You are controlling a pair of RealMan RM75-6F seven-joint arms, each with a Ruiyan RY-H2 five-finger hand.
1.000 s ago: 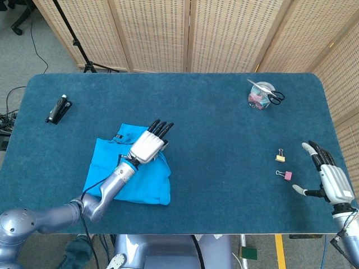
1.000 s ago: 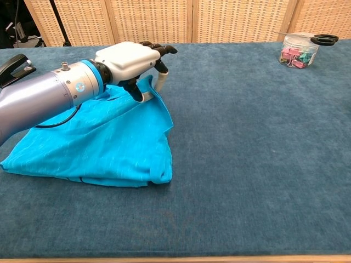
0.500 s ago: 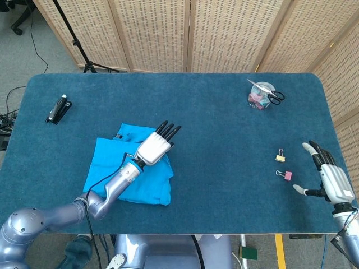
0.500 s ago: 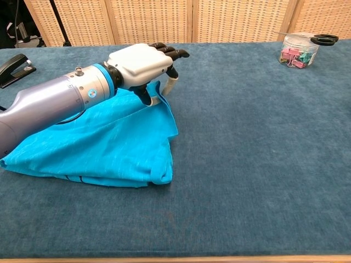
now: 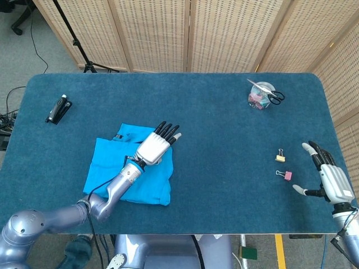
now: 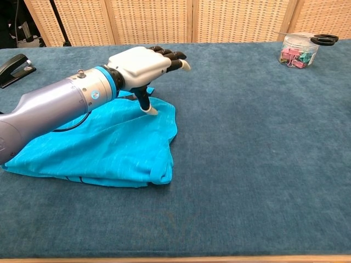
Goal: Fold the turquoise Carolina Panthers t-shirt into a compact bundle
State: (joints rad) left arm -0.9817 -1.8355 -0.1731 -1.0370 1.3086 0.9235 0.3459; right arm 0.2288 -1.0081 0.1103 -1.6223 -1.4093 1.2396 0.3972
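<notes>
While the t-shirt [image 5: 128,171] lies part-folded on the table [image 5: 224,129], the left hand [image 5: 155,147] is held flat over its far corner – fingers straight, together, nothing gripped – having just let go of the cloth. Well away from the t-shirt, the right hand [image 5: 328,176] is kept idle, fingers spread.

The middle of the worktop [image 5: 224,145] lay open between the t-shirt [image 5: 106,174] at near left and two binder clips [image 5: 283,165] at near right. A jar [image 5: 258,96] with scissors [image 5: 274,96] stood far right; a stapler [image 5: 58,109] lay far left.

Lab setup: felt-covered table [image 5: 224,145], wicker screens [image 5: 168,33], tripod [image 5: 76,42].
</notes>
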